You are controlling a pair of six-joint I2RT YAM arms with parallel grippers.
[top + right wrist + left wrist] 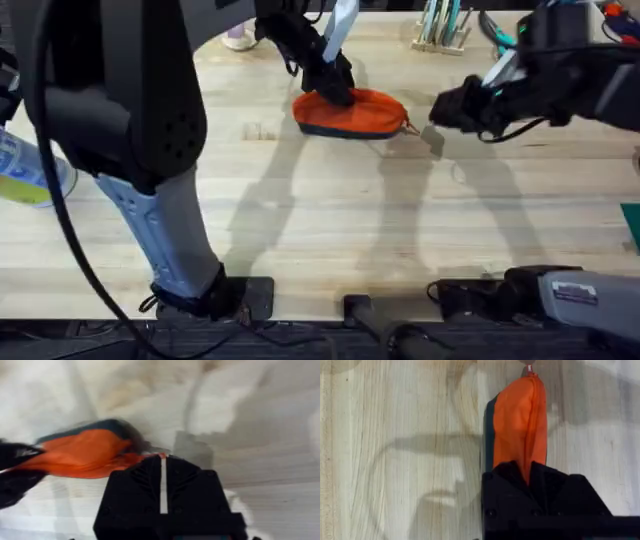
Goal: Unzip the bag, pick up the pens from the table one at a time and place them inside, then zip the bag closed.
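i see the bag [352, 113] lying on the surface [330, 215] toward the far side, roughly mid-width, its navy band facing my side and a small zipper pull sticking out at its right end. the surface is pale wood with plank grain, crossed by soft shadows of both arms.

my left end effector [335, 88] comes down onto the bag's middle. in the left wrist view its black fingers [510, 480] pinch the orange fabric between them, closed tight near the bag's middle, with the zipper line running away toward the pull.

my right end effector [447, 108] hangs just to the right of the bag, near the zipper pull. in the right wrist view its fingers [140, 482] stand nearly together, a thin pale slit between them, right by the bag's tip; i cannot tell whether they hold the pull.

along the far edge stands a holder of pale sticks [442, 24], and a yellow-green bottle [30, 172] sits at the left edge.
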